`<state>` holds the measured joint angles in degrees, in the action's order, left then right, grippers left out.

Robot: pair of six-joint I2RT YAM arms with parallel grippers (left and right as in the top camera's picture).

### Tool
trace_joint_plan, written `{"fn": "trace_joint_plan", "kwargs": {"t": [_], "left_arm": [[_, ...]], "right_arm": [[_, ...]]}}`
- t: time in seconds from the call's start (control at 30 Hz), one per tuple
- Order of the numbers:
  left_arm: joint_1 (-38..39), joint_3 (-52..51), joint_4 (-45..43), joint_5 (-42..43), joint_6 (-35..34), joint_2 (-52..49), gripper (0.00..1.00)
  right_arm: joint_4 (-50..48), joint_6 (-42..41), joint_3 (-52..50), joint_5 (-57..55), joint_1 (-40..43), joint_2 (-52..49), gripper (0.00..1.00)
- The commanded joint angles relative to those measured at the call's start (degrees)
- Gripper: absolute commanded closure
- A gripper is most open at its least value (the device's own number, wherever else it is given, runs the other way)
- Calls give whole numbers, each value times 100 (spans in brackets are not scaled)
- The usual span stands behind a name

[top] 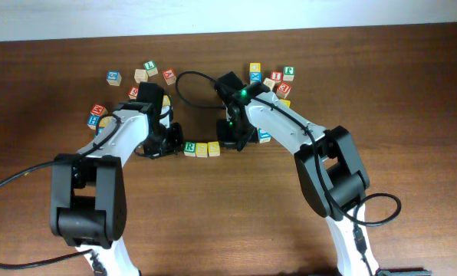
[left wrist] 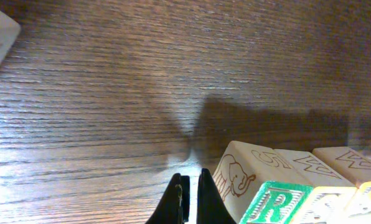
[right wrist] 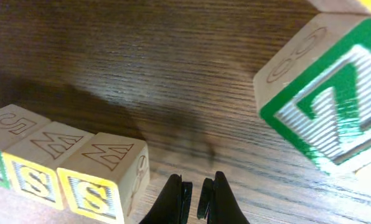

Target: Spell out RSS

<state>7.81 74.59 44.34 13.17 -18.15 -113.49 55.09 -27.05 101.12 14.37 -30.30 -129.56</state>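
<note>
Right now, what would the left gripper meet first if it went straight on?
Likely only bare table, though depth is unclear; the R block lies beside the left gripper, not ahead.

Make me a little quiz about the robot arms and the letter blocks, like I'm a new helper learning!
1. True or false: the left gripper is holding a block.
2. What colour is the letter face of the R block? A) red B) green C) blue
3. Fill in the gap: next to the R, the row has ___ yellow S blocks.

Key: 1. False, its fingers are shut on nothing, beside the row. 2. B. 3. Two.
</note>
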Motion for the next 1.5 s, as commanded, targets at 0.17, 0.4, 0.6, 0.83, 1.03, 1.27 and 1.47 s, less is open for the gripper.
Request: {"fn": "trace_joint_plan", "kwargs": {"t": [0.17, 0.4, 0.6, 0.83, 1.03, 1.27, 1.47], "left_arm": [[-20, 20, -4, 363, 42, -83, 100], [-20, 20, 4, 409, 42, -83, 100], [-20, 20, 24, 514, 42, -83, 100], [-20, 20, 33, 516, 42, -83, 100], [-17, 20, 48, 605, 44, -83, 100], [63, 20, 52, 704, 44, -85, 100], [70, 20, 55, 702, 44, -85, 100]], "right_arm": [[-13, -48, -57, 315, -15, -107, 96], [-17, -46, -57, 457, -15, -107, 96], [-35, -46, -57, 540, -17, -107, 96], [-76, -48, -57, 601, -85, -107, 96], [-74, -48, -57, 645, -85, -107, 96], [-72, -46, -57, 669, -85, -107, 96], [-96, -44, -57, 667, -85, -107, 96]]}}
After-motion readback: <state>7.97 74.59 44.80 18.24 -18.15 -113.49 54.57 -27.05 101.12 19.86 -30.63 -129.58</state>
